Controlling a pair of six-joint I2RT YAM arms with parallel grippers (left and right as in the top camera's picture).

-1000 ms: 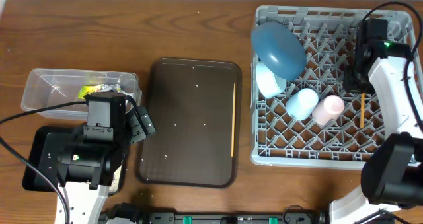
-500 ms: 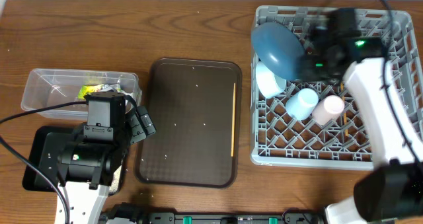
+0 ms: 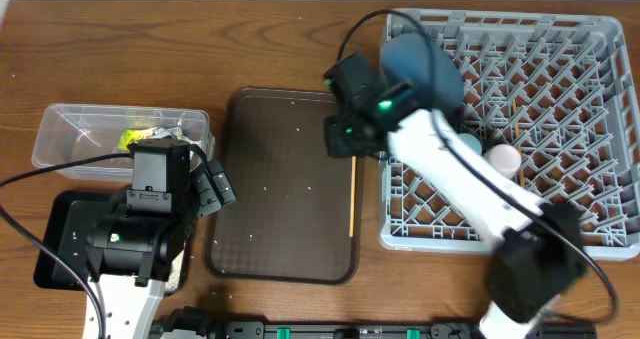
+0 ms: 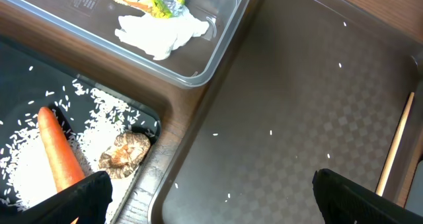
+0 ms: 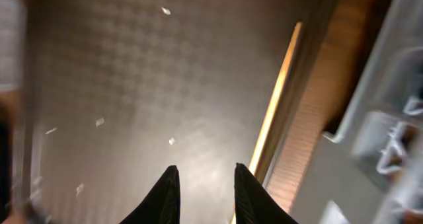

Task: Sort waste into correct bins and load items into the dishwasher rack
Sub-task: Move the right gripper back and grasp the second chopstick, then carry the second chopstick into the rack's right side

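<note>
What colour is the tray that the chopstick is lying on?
Dark brown tray, finely textured; clearest in the left wrist view.

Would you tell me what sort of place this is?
Probably a lab bench staged as a kitchen clean-up station: a grey dishwasher rack with a blue plate, a brown serving tray, and a clear tub and black tray used as bins.

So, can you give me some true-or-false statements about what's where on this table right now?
1. The pink cup sits in the grey rack. True.
2. The carrot lies in the grey rack too. False: it lies in the black tray.
3. A chopstick lies on the brown tray. True.
4. The right claw grips the chopstick. False: it is empty, above the brown tray.
</note>
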